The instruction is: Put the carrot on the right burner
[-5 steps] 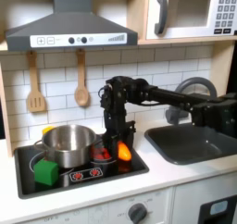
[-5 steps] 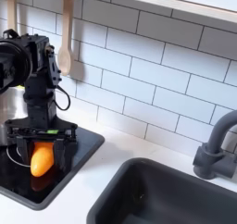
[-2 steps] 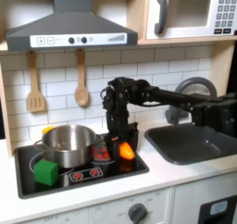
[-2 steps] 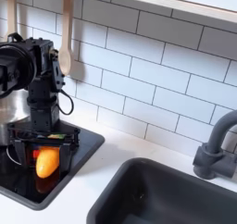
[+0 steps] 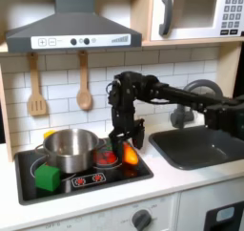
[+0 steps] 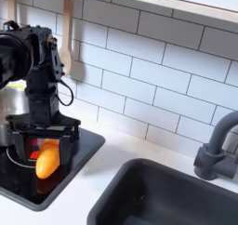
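The orange carrot [image 5: 127, 157] [image 6: 46, 160] lies on the red burner at the first exterior view's right end of the black stove top [image 5: 114, 177]. It lies on its side in the second exterior view. My gripper [image 5: 125, 142] [image 6: 43, 141] hangs just above it, open. Its black fingers [image 6: 76, 141] are spread wide to either side of the carrot and do not touch it. The arm reaches in from the first exterior view's right.
A steel pot [image 5: 69, 149] [image 6: 7, 110] sits on the other burner, with a green cube [image 5: 48, 178] in front and a yellow piece [image 5: 45, 136] behind. Wooden utensils [image 5: 84, 90] hang on the tiled wall. The sink [image 5: 202, 146] [image 6: 163, 199] and faucet [image 6: 219, 143] lie to the right of the stove.
The gripper has risen a little off the carrot with its fingers still spread. The carrot stays on the burner, shifted slightly.
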`<control>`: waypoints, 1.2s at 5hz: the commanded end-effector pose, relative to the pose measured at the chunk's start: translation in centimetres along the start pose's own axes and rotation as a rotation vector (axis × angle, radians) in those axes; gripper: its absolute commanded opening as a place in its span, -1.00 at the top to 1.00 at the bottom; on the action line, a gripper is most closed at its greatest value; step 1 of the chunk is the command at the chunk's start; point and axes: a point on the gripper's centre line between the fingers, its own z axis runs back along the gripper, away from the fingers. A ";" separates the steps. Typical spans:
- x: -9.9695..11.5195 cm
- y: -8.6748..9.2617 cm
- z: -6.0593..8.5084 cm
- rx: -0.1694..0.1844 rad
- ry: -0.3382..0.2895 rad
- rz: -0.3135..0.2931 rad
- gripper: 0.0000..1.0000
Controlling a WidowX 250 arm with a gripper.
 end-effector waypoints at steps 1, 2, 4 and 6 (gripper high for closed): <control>-0.5 -0.3 0.9 -0.017 0.003 -0.003 -1.00; -1.7 0.0 2.5 -0.022 -0.005 -0.015 -1.00; -4.8 0.9 5.2 -0.041 -0.033 -0.030 -1.00; -7.7 0.9 5.2 -0.050 0.039 -0.040 -1.00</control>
